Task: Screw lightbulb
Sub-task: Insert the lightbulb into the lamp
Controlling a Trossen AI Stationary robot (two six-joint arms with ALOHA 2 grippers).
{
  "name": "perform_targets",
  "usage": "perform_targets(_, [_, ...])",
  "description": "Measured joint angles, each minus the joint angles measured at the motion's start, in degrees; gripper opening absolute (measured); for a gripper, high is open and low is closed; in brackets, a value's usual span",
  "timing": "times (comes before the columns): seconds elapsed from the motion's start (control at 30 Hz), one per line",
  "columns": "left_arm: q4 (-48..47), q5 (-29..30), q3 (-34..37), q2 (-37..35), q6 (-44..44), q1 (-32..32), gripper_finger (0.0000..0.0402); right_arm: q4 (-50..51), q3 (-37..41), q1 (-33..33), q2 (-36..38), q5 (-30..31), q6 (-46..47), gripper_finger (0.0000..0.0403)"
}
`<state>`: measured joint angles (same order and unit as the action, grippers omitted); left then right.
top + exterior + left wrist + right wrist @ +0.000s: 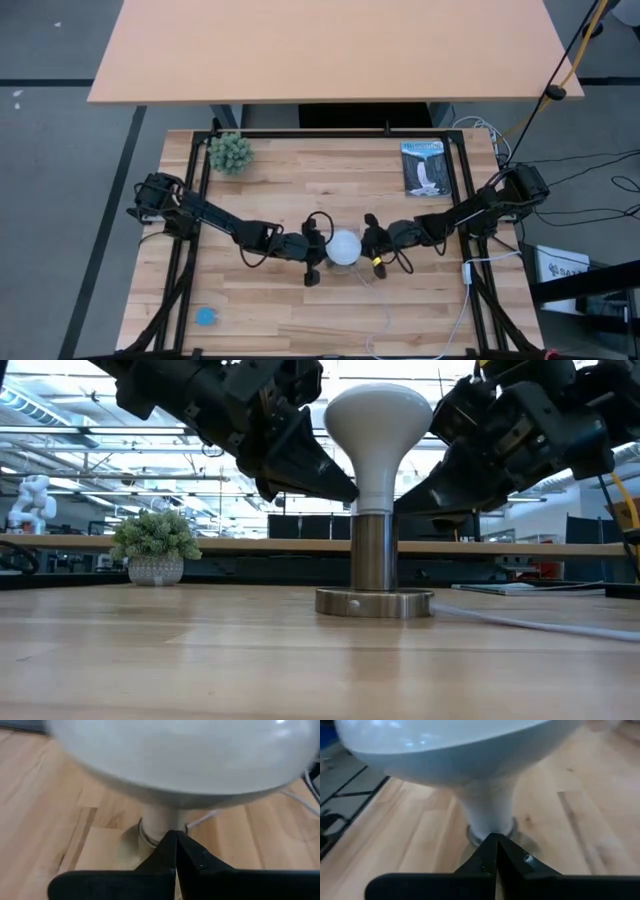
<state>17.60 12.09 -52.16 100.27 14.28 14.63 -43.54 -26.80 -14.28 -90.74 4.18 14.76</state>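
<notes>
Two closed, empty grippers, left and right, point at the neck of the bulb, upright in the socket mid-frame. To turn it, the closed grippers press on either side of the neck and move against it.

In the high view both dark six-joint arms reach in from the frame's left and right edges toward its centre. The left gripper and the right gripper face each other, jaws pressed together
</notes>
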Motion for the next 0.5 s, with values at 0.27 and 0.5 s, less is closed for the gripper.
perform_targets(0.27, [-2.3,6.7,0.0,0.0,2.2,-0.2,0.0,-0.9,0.0,-0.2,0.0,-9.5,0.2,0.0])
perform_targets(0.5, [-2.0,-0.3,0.0,0.0,2.2,1.0,0.0,1.9,0.0,-0.1,0.0,-6.2,1.2,0.0])
